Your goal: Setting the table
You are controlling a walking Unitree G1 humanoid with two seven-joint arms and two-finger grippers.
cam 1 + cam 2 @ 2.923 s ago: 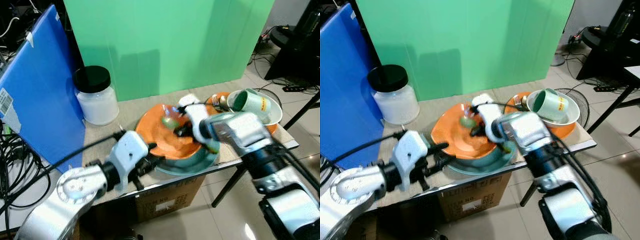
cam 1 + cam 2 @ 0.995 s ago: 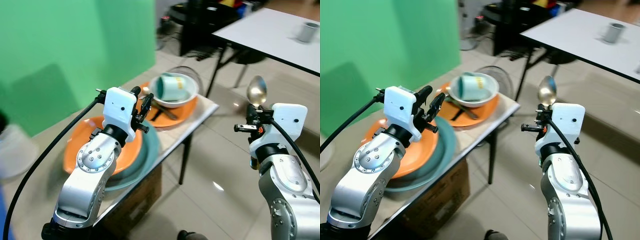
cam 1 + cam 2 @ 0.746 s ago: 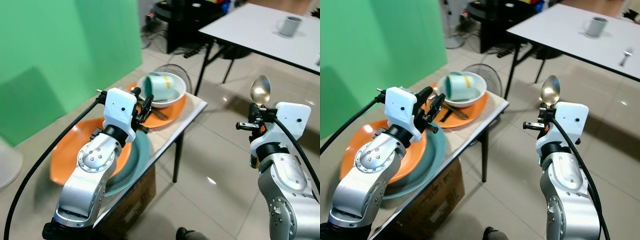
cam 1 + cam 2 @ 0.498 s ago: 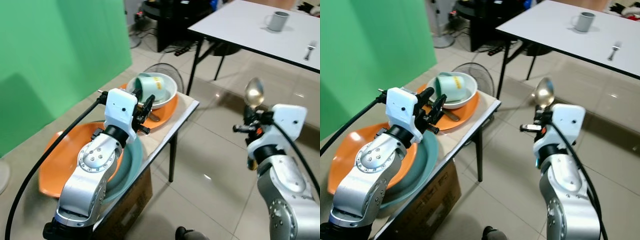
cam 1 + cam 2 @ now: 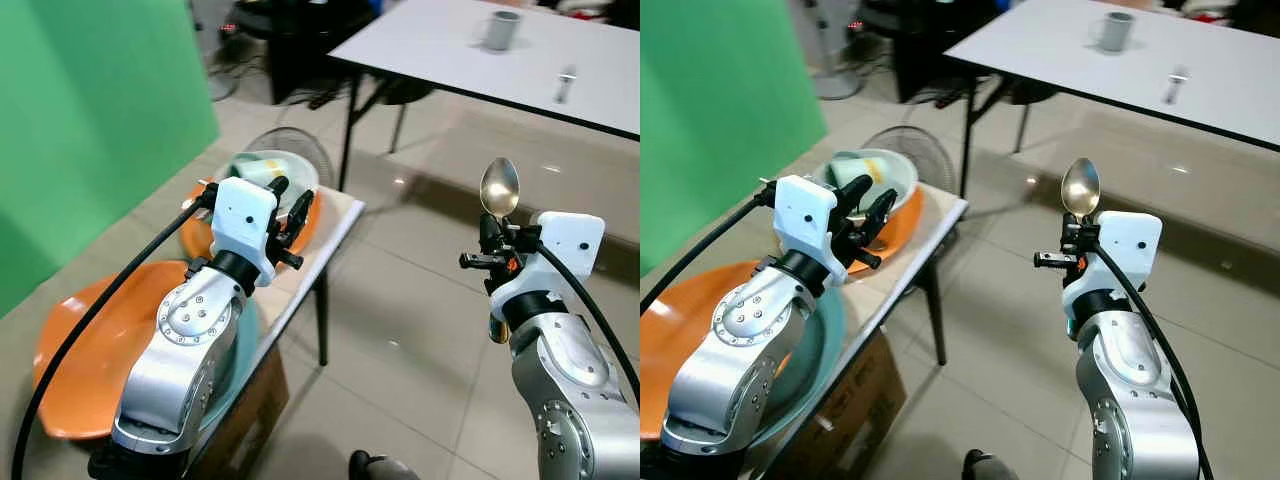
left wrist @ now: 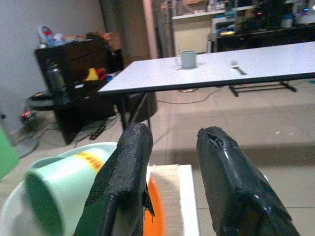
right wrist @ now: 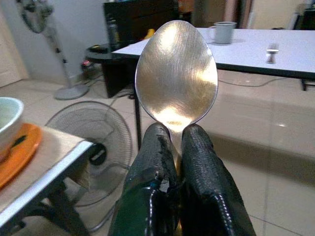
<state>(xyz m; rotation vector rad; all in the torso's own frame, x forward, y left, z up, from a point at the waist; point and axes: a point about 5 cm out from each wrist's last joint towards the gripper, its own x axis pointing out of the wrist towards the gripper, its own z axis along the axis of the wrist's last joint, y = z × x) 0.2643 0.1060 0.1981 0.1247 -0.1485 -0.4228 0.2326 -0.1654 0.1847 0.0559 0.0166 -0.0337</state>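
A silver spoon (image 5: 499, 187) stands upright, bowl up, pinched by its handle in my right gripper (image 5: 489, 234), which is raised over the tiled floor. In the right wrist view the two fingers (image 7: 157, 147) are shut on the handle just under the spoon's bowl (image 7: 176, 73). My left gripper (image 5: 287, 201) is open and holds nothing, raised over the small side table (image 5: 940, 215). Beyond it lies a mint cup (image 6: 64, 187) on its side in a white bowl (image 5: 898, 172) on an orange plate (image 5: 898, 228). Far ahead stands a white dining table (image 5: 1210, 75) with a grey mug (image 5: 1112, 30) and a fork (image 5: 1176, 82).
A large orange plate (image 5: 90, 345) rests in a teal plate (image 5: 812, 365) at the near left of the side table. A green screen (image 5: 90, 110) stands at the left. A floor fan (image 5: 908, 146) sits past the side table. Open tiled floor (image 5: 400, 290) lies between the tables.
The camera has swung right, from the side table to the white table. My right gripper has lifted the spoon off the orange plate and holds it upright. My left gripper has risen from the plates.
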